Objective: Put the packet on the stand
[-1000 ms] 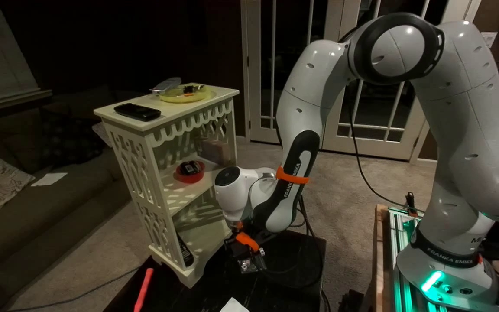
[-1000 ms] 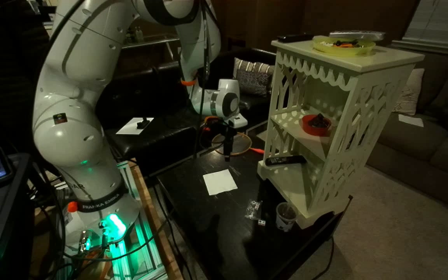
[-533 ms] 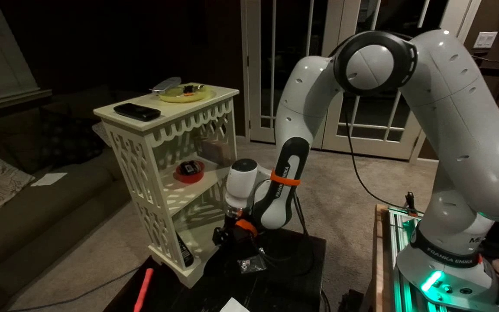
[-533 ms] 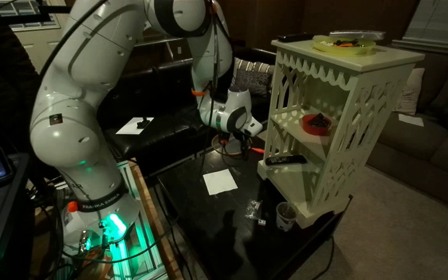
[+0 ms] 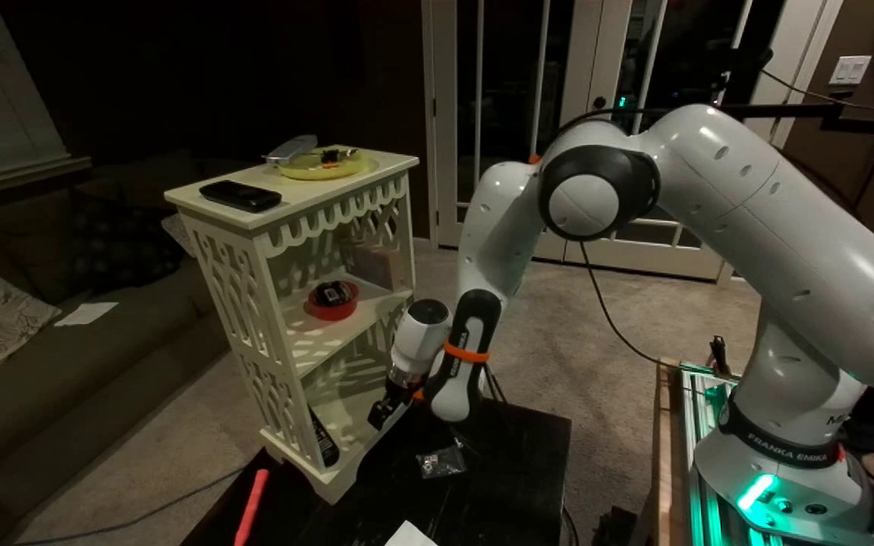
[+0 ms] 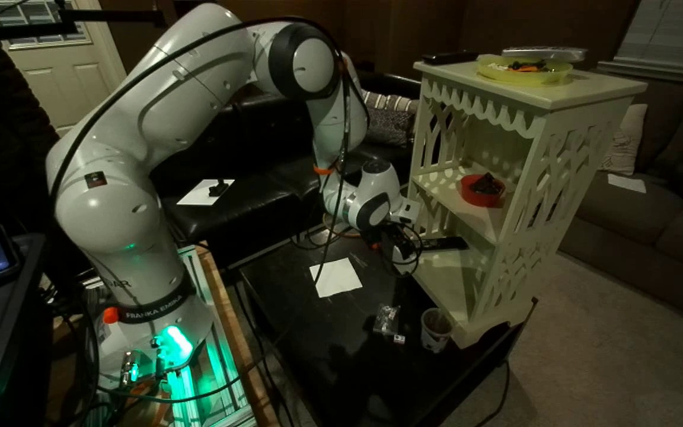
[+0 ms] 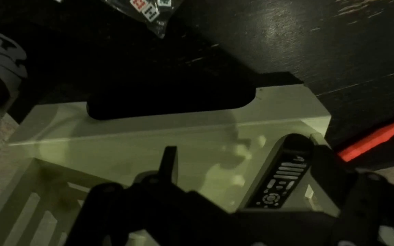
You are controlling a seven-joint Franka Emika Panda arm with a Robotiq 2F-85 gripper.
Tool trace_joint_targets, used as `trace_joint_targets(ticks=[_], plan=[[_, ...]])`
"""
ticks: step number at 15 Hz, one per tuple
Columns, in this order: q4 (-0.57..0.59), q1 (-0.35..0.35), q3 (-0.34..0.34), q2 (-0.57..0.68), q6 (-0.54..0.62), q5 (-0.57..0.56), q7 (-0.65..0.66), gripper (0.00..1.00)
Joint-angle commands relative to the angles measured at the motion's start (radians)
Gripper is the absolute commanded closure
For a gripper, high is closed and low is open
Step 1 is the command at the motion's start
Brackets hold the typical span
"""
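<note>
The packet is a clear plastic bag with small printed pieces. It lies on the low black table (image 6: 294,332) in both exterior views (image 5: 441,461) (image 6: 386,319) and at the top edge of the wrist view (image 7: 149,10). The stand is the cream rack with lattice sides (image 5: 293,206) (image 6: 590,92); its lower front edge crosses the wrist view (image 7: 210,124). My gripper (image 7: 245,147) is open, its fingers wide apart with nothing held. It is tilted at the stand's lower front opening in both exterior views (image 5: 385,413) (image 6: 405,255), away from the packet.
A black remote (image 7: 279,177) lies on the stand's bottom shelf, between my fingers in the wrist view. A cup (image 6: 436,329) stands near the packet. A red bowl (image 5: 333,301) is on the middle shelf; a yellow dish (image 5: 323,167) is on top. A red handle (image 5: 253,504) lies beside the stand.
My arm has reached forward and down. The gripper has moved toward the stand's lower opening and tilted. The packet and the stand have not moved.
</note>
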Motion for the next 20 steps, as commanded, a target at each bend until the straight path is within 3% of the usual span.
trace_joint_targets(ticks=[1,2,3,8,15,20], plan=[[0.172,0.082,-0.046,0.15,0.017,0.155,-0.078,0.0],[0.205,0.102,-0.067,0.164,-0.015,0.193,-0.079,0.0],[0.108,0.064,-0.023,0.101,0.008,0.188,-0.116,0.0],[0.201,0.079,-0.038,0.172,0.036,0.225,-0.114,0.0],[0.435,-0.187,0.243,0.361,0.064,0.185,-0.225,0.0],[0.616,-0.297,0.38,0.519,0.062,0.161,-0.304,0.0]])
